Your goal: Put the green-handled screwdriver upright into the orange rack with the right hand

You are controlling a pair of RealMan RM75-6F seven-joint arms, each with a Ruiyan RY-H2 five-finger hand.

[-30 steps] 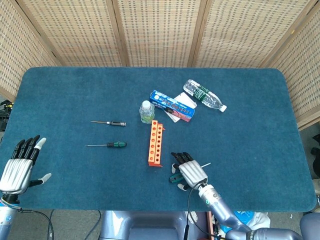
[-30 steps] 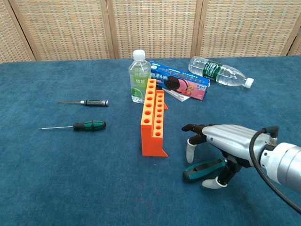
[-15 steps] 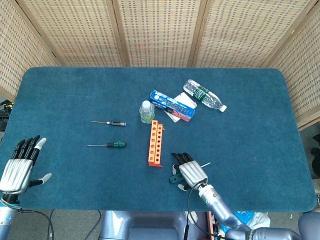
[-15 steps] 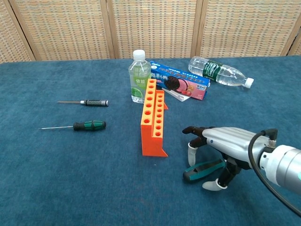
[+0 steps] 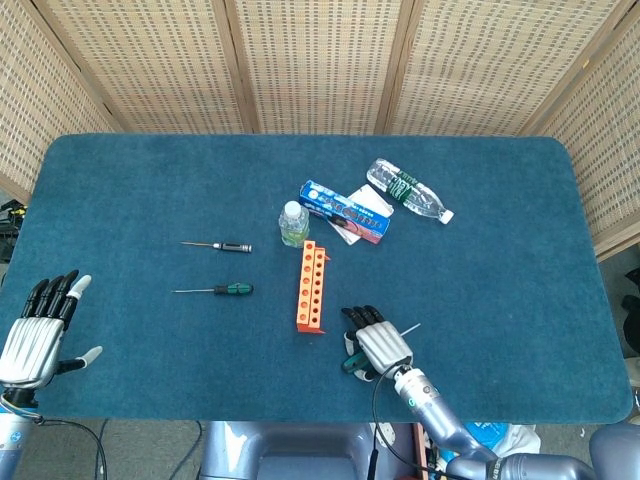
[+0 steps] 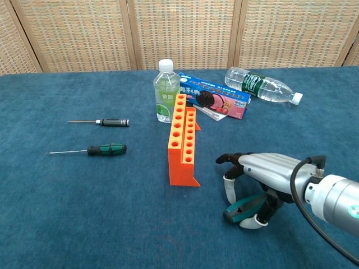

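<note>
Two screwdrivers with green on the handle are on the bench [image 5: 120, 180], so I note which one is mine: the green-handled screwdriver [image 6: 244, 207] lies under my right hand [image 6: 262, 178], near the front edge and just right of the orange rack [image 6: 183, 140]. The other, a green-and-black one [image 6: 106, 149], lies well apart toward the left edge, with a black-handled driver [image 6: 113, 121] behind it.

Right hand state: fingers curled down over the handle, thumb tip at the near side, handle caught between them. It looks like a grip forming, but the tool appears to lie low on the cloth, not lifted. In the head view the thin shaft [image 5: 410, 328] pokes out to the right of the hand [image 5: 375, 343], so the tip points away from the rack.

Left hand [image 5: 38, 328] idles at the front left corner, fingers spread, holding nothing.

How I would do this step well, as a judgement:
- firm up the pinch on the handle before lifting; a loose hold will let it roll
- lift straight, then turn the wrist so the shaft points down
- carry it over the near end of the rack, where the holes are closest
- line the tip over one hole before lowering; the rack is light-looking and a sideways nudge could tip it

Behind the rack stand a small bottle [image 6: 166, 91], a snack box [image 6: 216, 97] and a lying water bottle [image 6: 259, 87]; all out of my path
</note>
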